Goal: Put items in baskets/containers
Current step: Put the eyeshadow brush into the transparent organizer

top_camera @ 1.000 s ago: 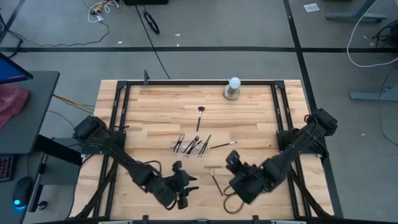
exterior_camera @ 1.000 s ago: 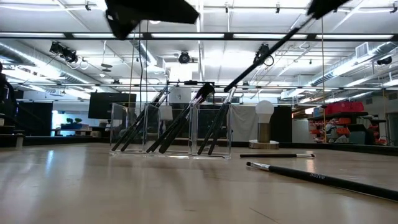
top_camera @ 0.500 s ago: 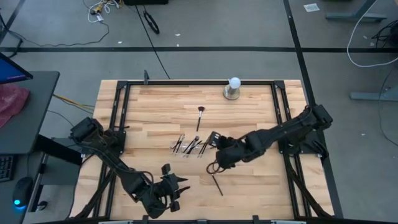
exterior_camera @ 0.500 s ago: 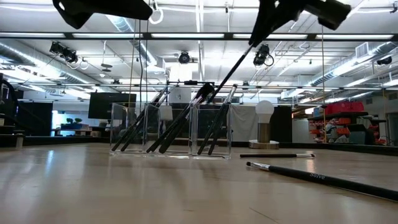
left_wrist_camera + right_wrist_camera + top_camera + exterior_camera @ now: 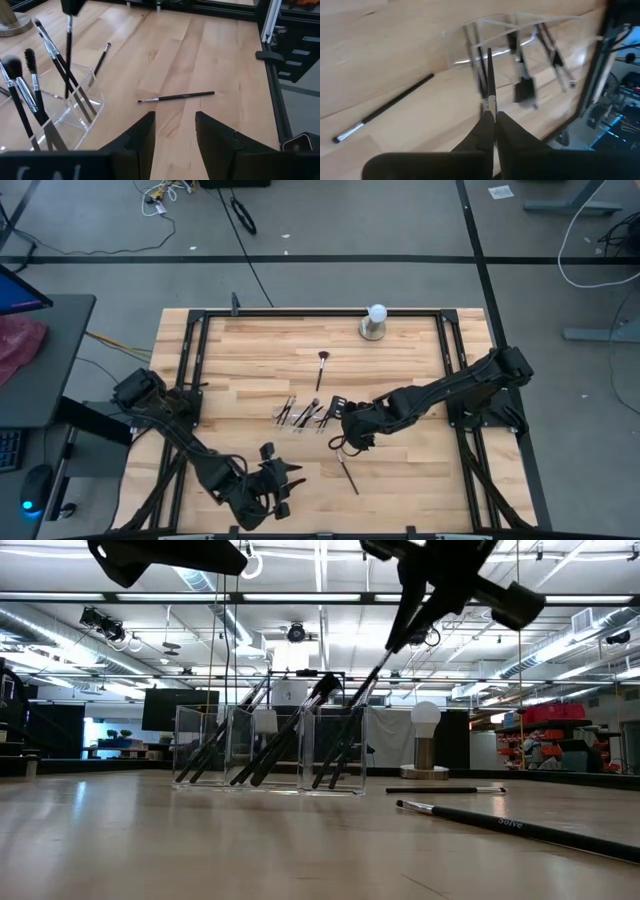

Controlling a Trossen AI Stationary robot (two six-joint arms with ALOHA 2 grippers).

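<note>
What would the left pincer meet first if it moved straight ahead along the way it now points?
Probably the loose brush lying crosswise on the table ahead of the open left pincer, though the depth is hard to judge.

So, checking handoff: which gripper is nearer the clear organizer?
Right. The right gripper hovers at the clear organizer's right end, holding a brush; the left gripper waits at the front edge.

No lettering can be read anywhere (brush handle print blurs).
</note>
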